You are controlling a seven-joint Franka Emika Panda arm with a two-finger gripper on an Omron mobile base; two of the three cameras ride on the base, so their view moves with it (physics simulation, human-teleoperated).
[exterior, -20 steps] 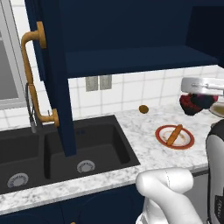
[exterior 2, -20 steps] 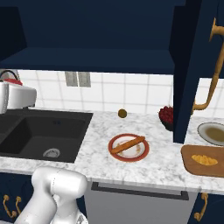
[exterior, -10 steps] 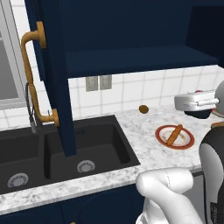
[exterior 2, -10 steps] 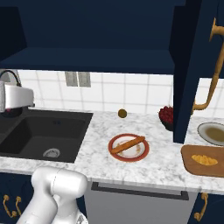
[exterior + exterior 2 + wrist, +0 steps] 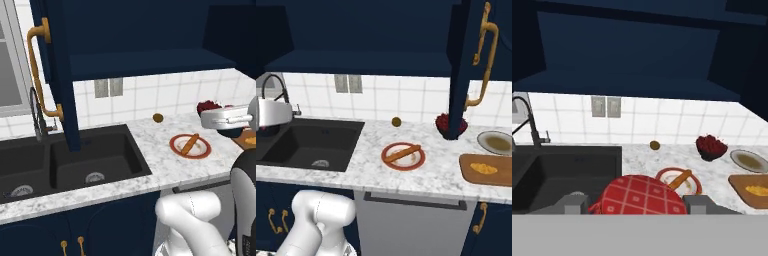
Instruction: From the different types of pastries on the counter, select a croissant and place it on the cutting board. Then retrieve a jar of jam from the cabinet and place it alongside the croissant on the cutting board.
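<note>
Looming above & ahead of the fingers point(image 5: 573, 204) is the cabinet point(image 5: 140, 30), dark navy, door point(image 5: 60, 75) swung open w/ its curved brass-orange handle point(image 5: 40, 70) showing. Below that, out beyond the fingers, runs the counter point(image 5: 441, 175), white marble w/ grey veins. Black sink point(image 5: 306, 142) is set into it, ahead of the fingers & off to the left in hand view, w/ a curved faucet point(image 5: 273, 85) behind it.

Cutting board point(image 5: 476, 175) lies flat on the counter, well apart from the fingers, off to their right in hand view. Just behind the board sits a greyish plate point(image 5: 498, 142). Red-rimmed plate point(image 5: 403, 157) is straight ahead of the fingers, nearer than the board, carrying the long brown stick pastry point(image 5: 402, 153) laid diagonally. Dark bowl of red berries point(image 5: 448, 124) stands farther out, to the right of that plate, near the tiled wall.

Croissant point(image 5: 483, 168), golden-orange, rests on the cutting board, so far right of the fingers. Small brown round item point(image 5: 396, 121), can't ID it, sits on the counter by the wall, dead ahead.

Jar of jam point(image 5: 639, 195): right btwn the two finger tips, red checked surface facing the cam. Gripper point(image 5: 637, 206) has it pinched from both sides, up off the counter, level w/ the gap under the cabinet.
</note>
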